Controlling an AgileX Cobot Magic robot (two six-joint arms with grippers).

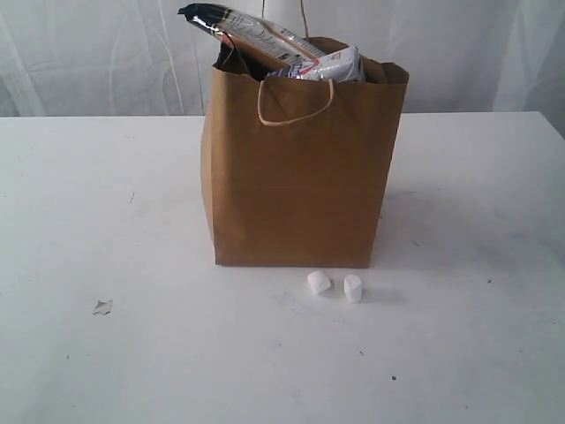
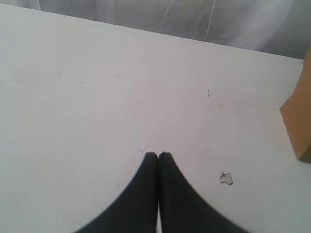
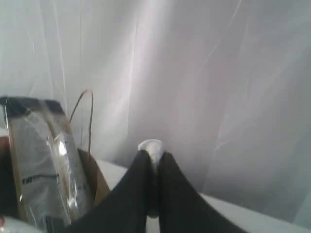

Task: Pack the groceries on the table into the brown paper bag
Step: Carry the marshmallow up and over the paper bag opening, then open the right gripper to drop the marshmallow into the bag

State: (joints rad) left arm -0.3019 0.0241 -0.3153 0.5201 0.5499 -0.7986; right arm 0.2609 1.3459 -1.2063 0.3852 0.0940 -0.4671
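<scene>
**Right gripper** (image 3: 154, 156): the black fingers are closed on a small white marshmallow (image 3: 151, 146), which is pinched at the tips. The gripper is held up in front of a white curtain (image 3: 218, 87). Beside it and lower is the open mouth of the tall brown kraft paper bag (image 3: 97, 177). One cream twisted-cord handle (image 3: 83, 114) stands up from the rim. A long dark-topped packet (image 3: 41, 160) sticks out of the bag, near the gripper but apart from it.

**Left gripper** (image 2: 158, 155): the fingers are pressed together with nothing between them, over the large flat white tabletop (image 2: 97, 97). A small pale scrap (image 2: 226, 178) lies on the surface near the tips. Farther out is a bottom corner of the bag.

**Exterior view:** neither gripper is in view. The bag stands upright at mid-table. The packet leans out of its top beside a crumpled white-silver wrapper (image 1: 331, 64). A loose white marshmallow (image 1: 319, 282) and a second loose marshmallow (image 1: 353, 288) lie side by side on the table, just in front of the bag's base.
</scene>
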